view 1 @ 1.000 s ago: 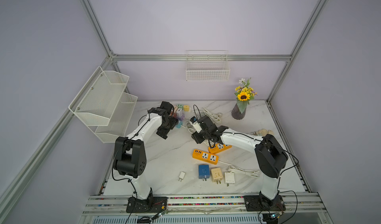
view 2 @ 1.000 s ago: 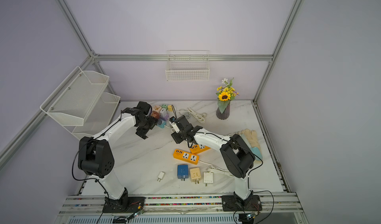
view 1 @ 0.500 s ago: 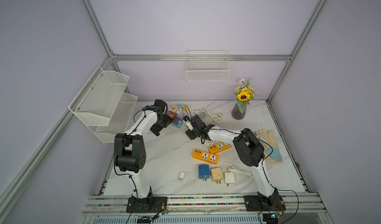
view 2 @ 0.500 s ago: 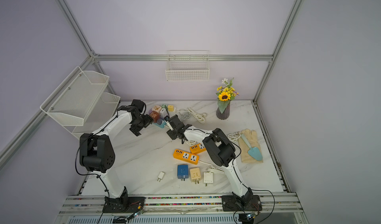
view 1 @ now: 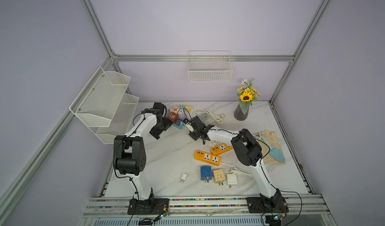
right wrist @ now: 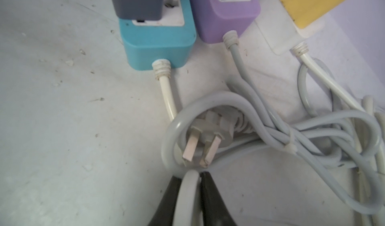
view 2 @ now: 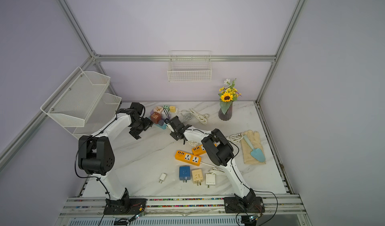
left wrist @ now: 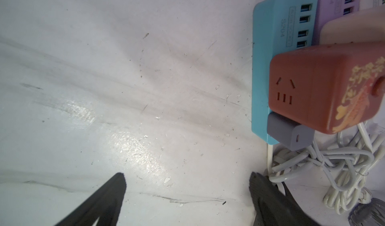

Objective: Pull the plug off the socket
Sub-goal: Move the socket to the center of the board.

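Observation:
A light-blue socket strip [left wrist: 262, 68] lies at the back of the table among several coloured strips, seen in a top view as the light-blue socket strip [view 1: 178, 126]. A grey plug [left wrist: 289, 135] and a red cube adapter [left wrist: 312, 89] sit in it; the right wrist view shows the grey plug [right wrist: 137, 2] seated at the cord end of the light-blue socket strip [right wrist: 158, 46]. My left gripper [left wrist: 187, 185] is open over bare table beside the strip. My right gripper [right wrist: 190, 185] is shut on the light-blue strip's white cord [right wrist: 187, 195], just short of the strip's cord end.
A purple strip [right wrist: 225, 16] and a yellow adapter [right wrist: 312, 4] lie beside the blue one, with bundled grey cords and a loose three-pin plug [right wrist: 206, 139] right by my right fingers. Orange strips [view 1: 207, 158], small adapters [view 1: 218, 176], a glove with trowel [view 1: 273, 148] and a vase [view 1: 241, 112] lie elsewhere.
My right gripper has moved left toward the cluster of strips with the white cord in it, and its jaws have closed. The left gripper has shifted slightly and stays open.

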You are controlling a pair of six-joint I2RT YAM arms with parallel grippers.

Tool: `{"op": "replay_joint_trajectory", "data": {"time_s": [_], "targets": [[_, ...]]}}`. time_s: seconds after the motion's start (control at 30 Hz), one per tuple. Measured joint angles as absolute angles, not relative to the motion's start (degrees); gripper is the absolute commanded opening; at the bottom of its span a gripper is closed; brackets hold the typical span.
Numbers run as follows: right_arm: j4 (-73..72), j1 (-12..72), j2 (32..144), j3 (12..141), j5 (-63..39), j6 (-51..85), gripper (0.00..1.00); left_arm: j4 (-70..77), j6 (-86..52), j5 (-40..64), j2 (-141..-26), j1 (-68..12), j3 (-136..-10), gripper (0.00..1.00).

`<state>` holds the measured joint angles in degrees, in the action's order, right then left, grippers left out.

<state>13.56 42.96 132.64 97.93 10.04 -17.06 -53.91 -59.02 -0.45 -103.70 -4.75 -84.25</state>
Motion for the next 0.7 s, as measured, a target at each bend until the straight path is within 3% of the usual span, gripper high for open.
{"op": "replay_joint_trajectory", "data": {"time_s": [0.2, 0.4, 0.7], "targets": [[11.99, 44.51, 130.26, 94.87, 8.99, -22.70, 0.07, -54.04, -59.59, -0.84, -101.43, -3.88, -83.18, 0.96], [11.81, 47.11, 126.56, 91.59, 4.78, -26.13, 0.06, -54.39, -61.08, -1.52, -100.99, -2.92, -82.96, 1.00], [11.16, 48.77, 112.40, 77.34, 0.32, -28.95, 0.05, -55.51, -66.02, -1.17, -101.14, -2.48, -82.76, 1.00]]}}
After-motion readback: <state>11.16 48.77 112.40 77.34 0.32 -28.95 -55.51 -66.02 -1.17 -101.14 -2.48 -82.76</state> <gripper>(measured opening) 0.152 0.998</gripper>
